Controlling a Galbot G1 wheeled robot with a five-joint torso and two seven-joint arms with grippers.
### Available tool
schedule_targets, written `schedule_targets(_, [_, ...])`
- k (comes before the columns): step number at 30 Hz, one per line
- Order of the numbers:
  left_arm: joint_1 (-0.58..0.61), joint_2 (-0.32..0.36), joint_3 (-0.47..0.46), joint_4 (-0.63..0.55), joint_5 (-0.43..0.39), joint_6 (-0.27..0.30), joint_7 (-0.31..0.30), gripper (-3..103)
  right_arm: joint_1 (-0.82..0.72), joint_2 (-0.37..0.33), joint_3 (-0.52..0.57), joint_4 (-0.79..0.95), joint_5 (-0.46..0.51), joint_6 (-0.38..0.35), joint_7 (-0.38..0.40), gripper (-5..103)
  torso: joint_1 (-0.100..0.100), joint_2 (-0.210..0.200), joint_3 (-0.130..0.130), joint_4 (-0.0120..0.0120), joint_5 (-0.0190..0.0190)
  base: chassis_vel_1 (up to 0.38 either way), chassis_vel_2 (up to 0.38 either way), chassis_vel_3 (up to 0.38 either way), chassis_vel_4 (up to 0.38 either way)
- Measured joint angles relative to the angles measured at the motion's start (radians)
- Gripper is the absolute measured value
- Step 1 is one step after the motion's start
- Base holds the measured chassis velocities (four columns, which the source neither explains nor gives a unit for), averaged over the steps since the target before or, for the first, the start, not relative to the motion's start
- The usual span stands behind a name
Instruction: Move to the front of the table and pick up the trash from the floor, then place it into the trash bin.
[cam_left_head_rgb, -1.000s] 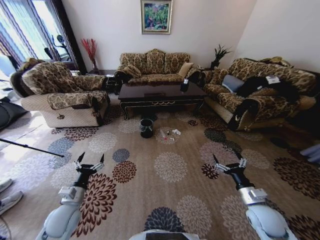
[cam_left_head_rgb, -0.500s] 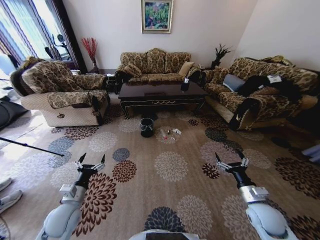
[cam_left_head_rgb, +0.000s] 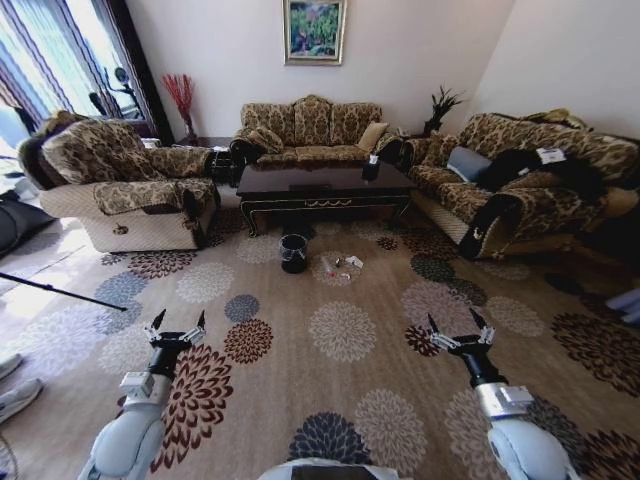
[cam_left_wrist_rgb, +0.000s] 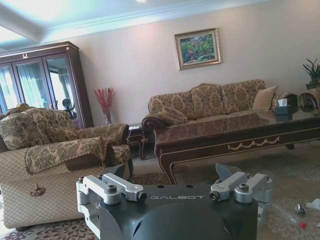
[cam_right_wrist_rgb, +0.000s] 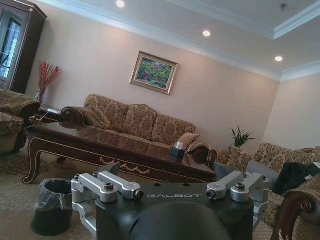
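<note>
Head view: both arms are reaching forward high over the floor (cam_left_head_rgb: 340, 400), well short of the work area. The left gripper (cam_left_head_rgb: 176, 330) is hovering over the carpet on the robot's left, fingers spread wide, holding nothing. The right gripper (cam_left_head_rgb: 458, 334) is hovering on the right, fingers likewise spread and empty.

The trash (cam_left_head_rgb: 338, 266) is lying on a pale medallion of the carpet, well ahead of both grippers and roughly between their lines of reach: white paper bits, a clear bottle, small pieces too fine to sort. It is sitting just in front of the table (cam_left_head_rgb: 322, 186), on the near side. The trash bin (cam_left_head_rgb: 293, 254) is standing upright just beside the trash, on its left, close to the table's front edge.

Left wrist view: the table (cam_left_wrist_rgb: 235, 137) is spanning the scene beyond the spread fingers.

Right wrist view: the trash bin (cam_right_wrist_rgb: 53, 206), liner showing at its rim, is standing before the table (cam_right_wrist_rgb: 100, 150).
</note>
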Motion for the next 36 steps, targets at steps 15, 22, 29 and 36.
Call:
schedule_targets(15, [-0.009, -0.005, 0.014, 0.006, 0.015, -0.009, -0.004, 100, -0.020, 0.066, -0.012, -0.012, -0.013, 0.010, 0.003, 100, -0.034, -0.077, -0.043, -0.0001, -0.0001, 0.000, 0.000, 0.000, 0.000])
schedule_targets(22, [-0.002, -0.025, 0.005, 0.020, 0.022, -0.020, -0.004, 100, -0.013, 0.065, -0.028, -0.046, -0.032, 0.022, 0.000, 100, -0.048, -0.106, -0.059, 0.0000, 0.0001, 0.000, 0.000, 0.000, 0.000])
schedule_targets(29, [0.034, -0.030, -0.019, 0.018, -0.005, -0.033, 0.014, 100, -0.019, 0.073, -0.040, -0.064, -0.035, 0.034, -0.007, 100, -0.063, -0.144, -0.081, -0.0001, 0.0001, 0.000, 0.000, 0.000, 0.000])
schedule_targets(36, [0.048, -0.044, -0.015, 0.014, 0.003, -0.044, 0.021, 100, -0.029, 0.085, -0.047, -0.049, -0.042, 0.034, -0.007, 100, -0.076, -0.171, -0.096, -0.0001, 0.0001, 0.000, 0.000, 0.000, 0.000])
